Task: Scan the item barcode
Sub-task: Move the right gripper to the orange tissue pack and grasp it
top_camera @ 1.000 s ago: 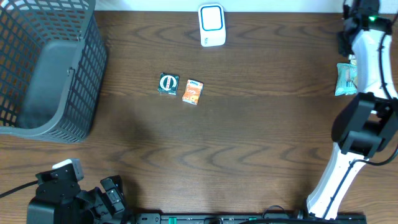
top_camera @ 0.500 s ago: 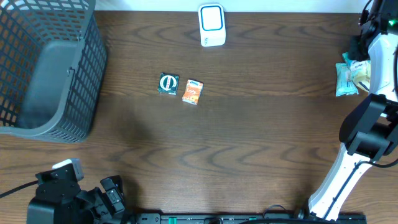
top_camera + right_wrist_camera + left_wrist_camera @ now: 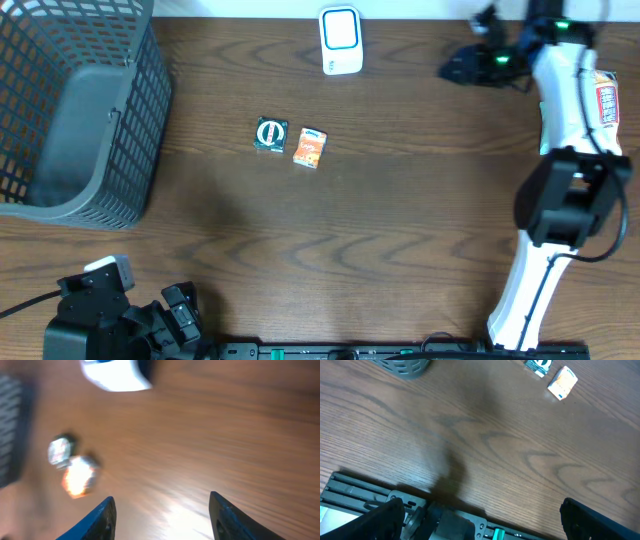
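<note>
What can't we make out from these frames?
1. Barcodes on the orange box and dark green packet: too small overhead, blurred in the right wrist view.
2. Red-and-white package at the right edge: mostly behind the right arm, overhead.
3. Left gripper fingertips: cut off by the bottom edge, left wrist view.

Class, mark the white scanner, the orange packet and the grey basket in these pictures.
white scanner [image 3: 341, 40], overhead view, middle of its face
orange packet [image 3: 310, 148], overhead view, centre of its top
grey basket [image 3: 150, 120], overhead view, its mesh side wall
</note>
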Robot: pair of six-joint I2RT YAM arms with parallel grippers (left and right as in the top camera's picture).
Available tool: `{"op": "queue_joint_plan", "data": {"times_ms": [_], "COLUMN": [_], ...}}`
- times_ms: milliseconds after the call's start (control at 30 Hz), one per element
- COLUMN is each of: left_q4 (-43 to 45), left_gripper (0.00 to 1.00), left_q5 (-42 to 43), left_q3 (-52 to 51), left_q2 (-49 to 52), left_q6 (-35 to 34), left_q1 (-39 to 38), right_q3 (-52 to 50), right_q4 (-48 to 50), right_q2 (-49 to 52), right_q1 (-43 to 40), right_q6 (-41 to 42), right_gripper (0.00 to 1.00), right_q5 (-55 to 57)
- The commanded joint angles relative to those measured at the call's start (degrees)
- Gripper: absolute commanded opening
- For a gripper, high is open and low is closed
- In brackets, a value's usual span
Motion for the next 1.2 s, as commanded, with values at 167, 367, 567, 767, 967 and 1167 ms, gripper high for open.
{"op": "queue_joint_plan", "data": {"times_ms": [167,367,567,767,967,1167], "left_q4": [0.0,0.0,0.0,0.0,0.0,0.0], "left_gripper": [0.98,0.98,0.98,0.98,0.98,0.98], "left_q5": [-0.5,-0.5,-0.5,-0.5,-0.5,-0.5], "left_q3": [0.2,0.2,0.2,0.2,0.2,0.2], "left_q2": [0.0,0.0,0.0,0.0,0.0,0.0], "left_q6": [-0.5,-0.5,-0.5,-0.5,-0.5,-0.5], "left_q1": [0.2,0.2,0.2,0.2,0.2,0.2], "right_q3": [-1.0,-2.7,-7.4,-12.6,-17.1,-17.4], "right_q4": [0.2,2.4,5.9,11.6,12.5,5.1], "right_q2": [-0.7,-0.7,-0.7,-0.7,-0.7,-1.1], "right_q1": [15.5,26.8,35.0,39.5,40.1,38.8], "right_q6": [8.7,9.4,14.2,16.8,17.4,19.5], "right_gripper": [0.48,0.39,0.38,0.35,0.32,0.31], "right_q5": [10.2,20.9,29.3,33.0,45.0,60.0]}}
